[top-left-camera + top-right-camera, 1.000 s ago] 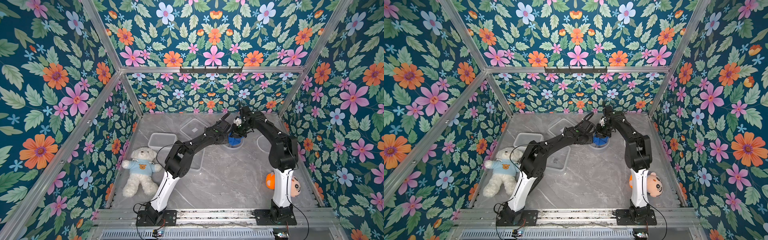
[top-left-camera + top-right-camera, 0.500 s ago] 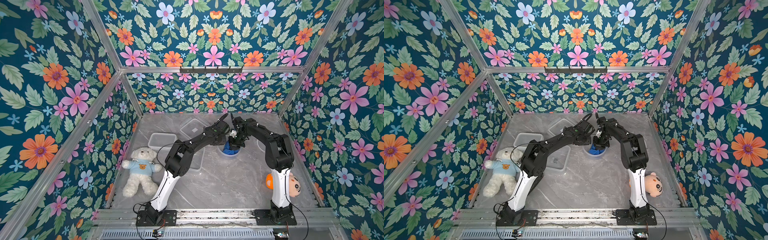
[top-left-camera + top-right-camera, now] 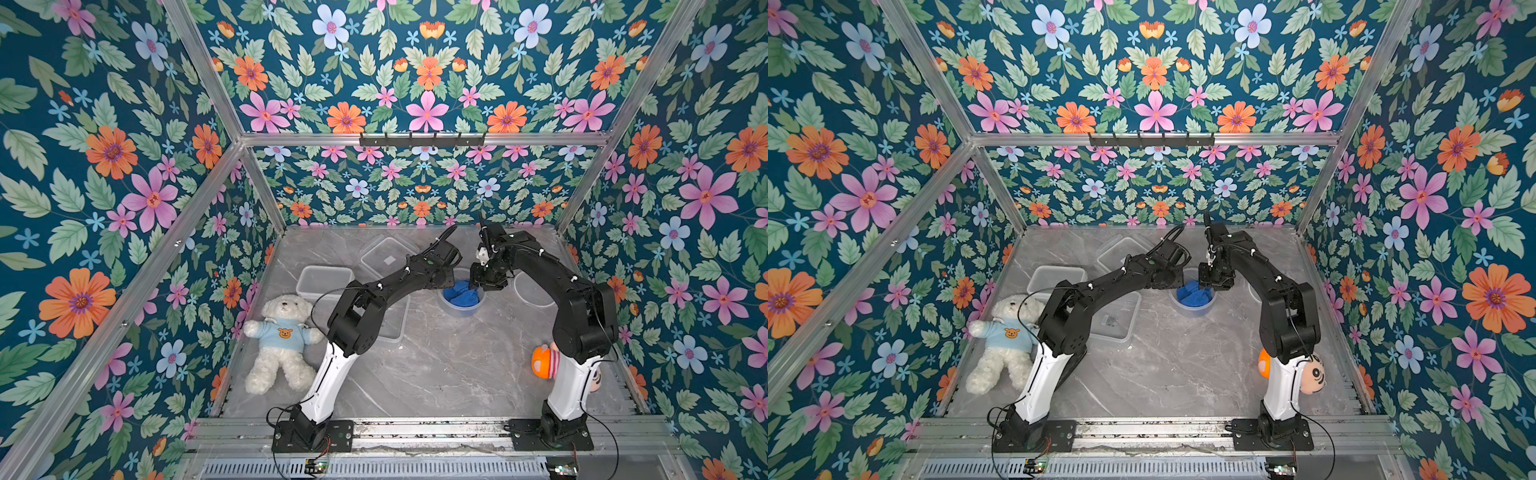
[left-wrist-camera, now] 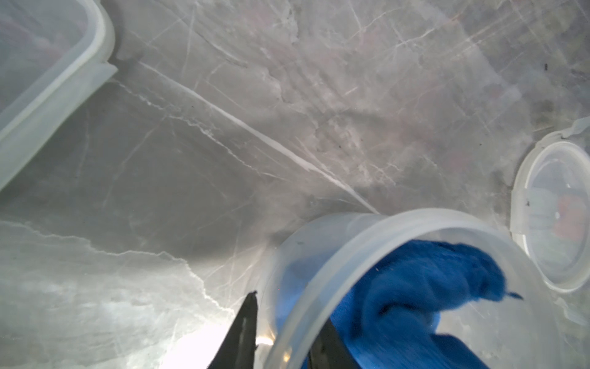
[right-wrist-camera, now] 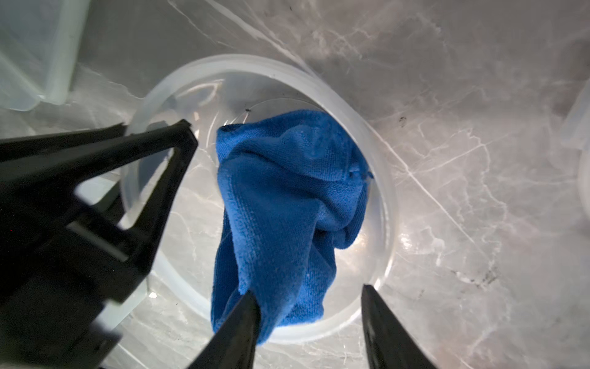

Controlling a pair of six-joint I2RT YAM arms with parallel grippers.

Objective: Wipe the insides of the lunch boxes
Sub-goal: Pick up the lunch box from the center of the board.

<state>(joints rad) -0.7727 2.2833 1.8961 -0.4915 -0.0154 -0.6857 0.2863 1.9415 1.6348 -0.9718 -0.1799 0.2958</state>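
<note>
The round lunch box is placed near the middle of the table, and the blue cloth is bunched inside it. Its rim is pinched by the left end effector, with one finger inside the wall and one outside. The right end effector is held just above the box with its fingers spread; nothing is clamped, though the cloth is touched by one finger. The rectangular lunch box and the square lunch box are seen on the left side, the square one partly hidden by the left arm.
</note>
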